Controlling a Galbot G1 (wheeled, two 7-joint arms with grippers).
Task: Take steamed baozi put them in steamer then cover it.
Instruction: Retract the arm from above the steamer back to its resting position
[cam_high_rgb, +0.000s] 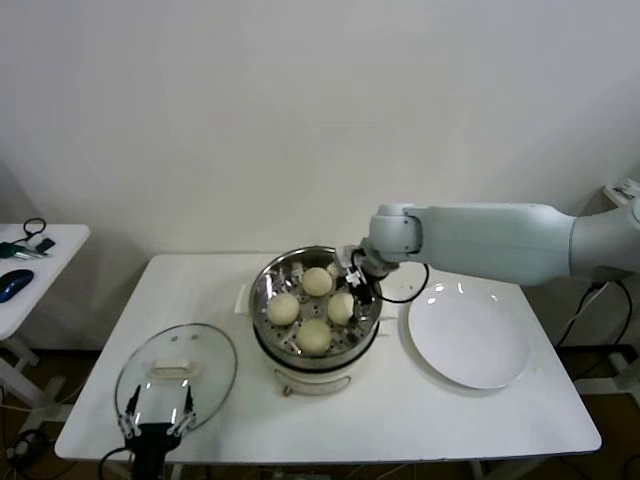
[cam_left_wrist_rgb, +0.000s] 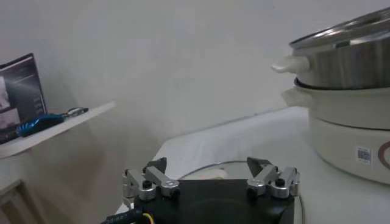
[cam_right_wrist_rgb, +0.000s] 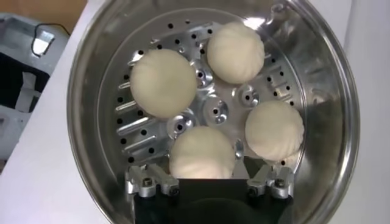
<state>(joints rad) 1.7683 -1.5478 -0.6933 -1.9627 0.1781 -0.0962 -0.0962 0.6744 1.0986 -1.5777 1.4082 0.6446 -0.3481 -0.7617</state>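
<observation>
The right gripper (cam_right_wrist_rgb: 209, 182) is hovering inside the steamer (cam_high_rgb: 268, 277), over its right side, with its jaws spread wide and grasping nothing; one bun is lying directly between its fingertips (cam_right_wrist_rgb: 141, 182), unclamped. Four steamed baozi (cam_high_rgb: 317, 281) are sitting on the perforated tray (cam_right_wrist_rgb: 214, 112), arranged in a ring around its centre. The steamer is standing uncovered at mid-table. One white plate (cam_high_rgb: 468, 340) is lying bare just to its right. The left gripper (cam_high_rgb: 157, 420) is waiting at the table's near left edge, jaws released, above the cover (cam_high_rgb: 176, 369), which is resting flat on the table (cam_high_rgb: 400, 415).
</observation>
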